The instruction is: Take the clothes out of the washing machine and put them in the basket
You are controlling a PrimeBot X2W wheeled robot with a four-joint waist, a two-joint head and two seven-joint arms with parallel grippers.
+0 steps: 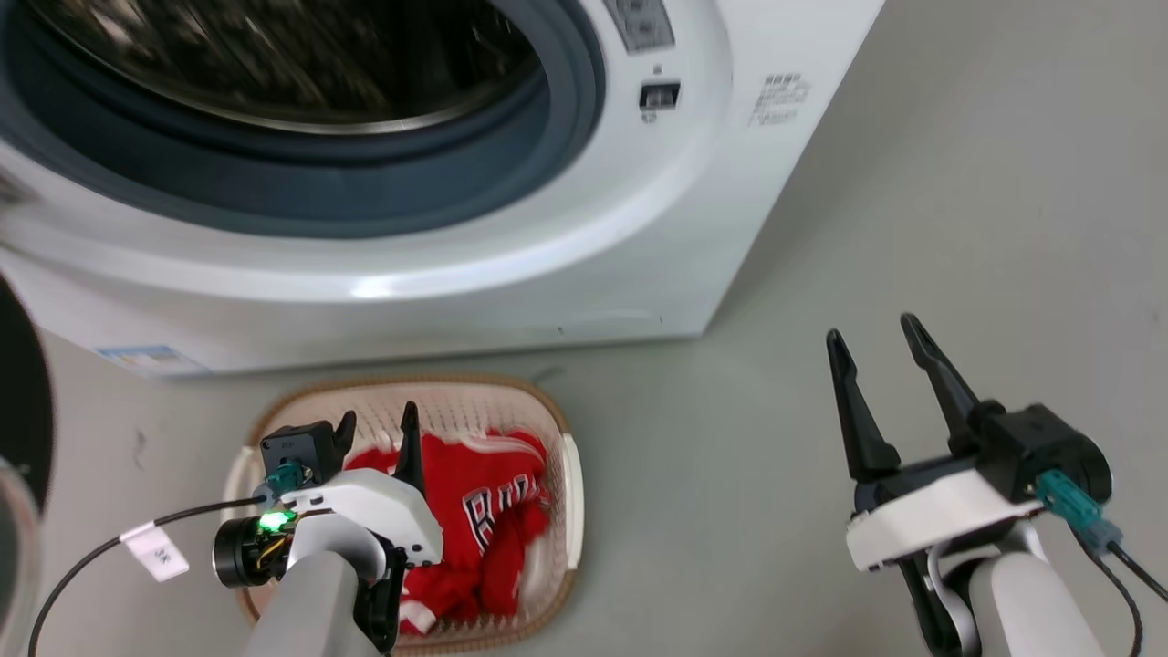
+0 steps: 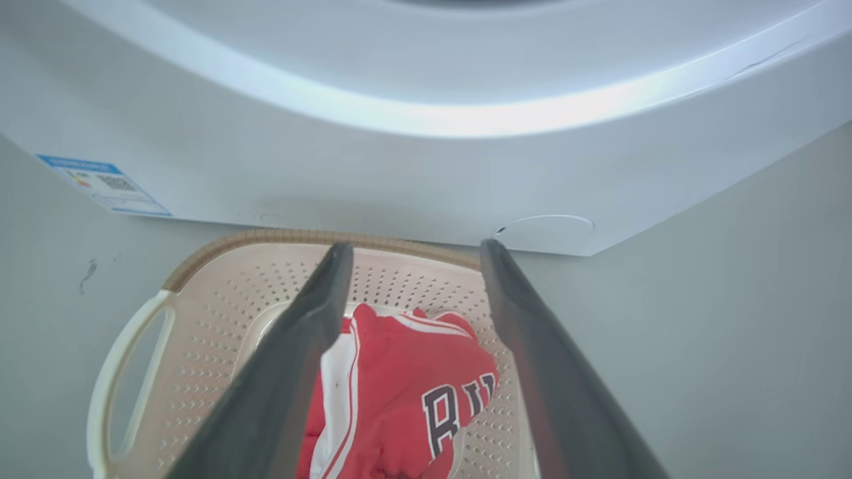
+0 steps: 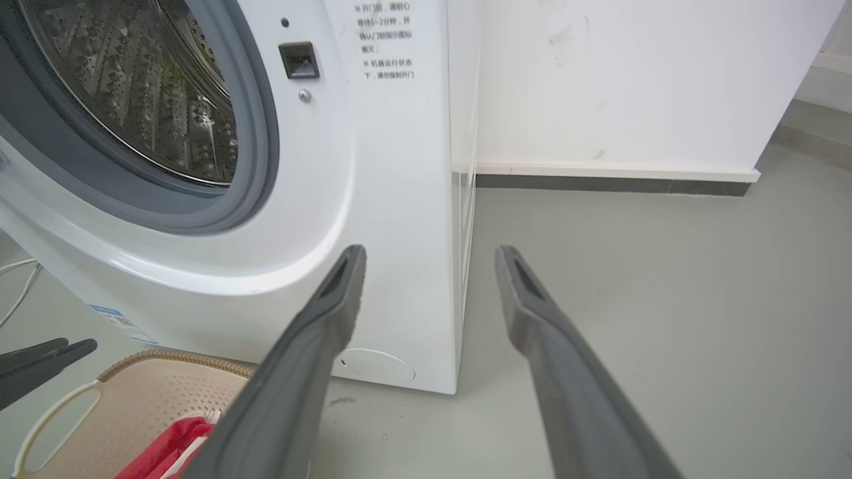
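Note:
The washing machine stands with its door swung aside, and no fabric shows in the visible part of its steel drum. On the floor in front sits the basket, holding the red clothes, a jersey with white trim and lettering on top. My left gripper hovers over the basket's left half, open and empty, and in the left wrist view its fingers frame the jersey. My right gripper is open and empty above bare floor, right of the basket.
The machine's round black-rimmed door hangs open at the far left. A black cable with a white tag trails from my left wrist. Grey floor stretches to the right, ending at a white wall with dark skirting.

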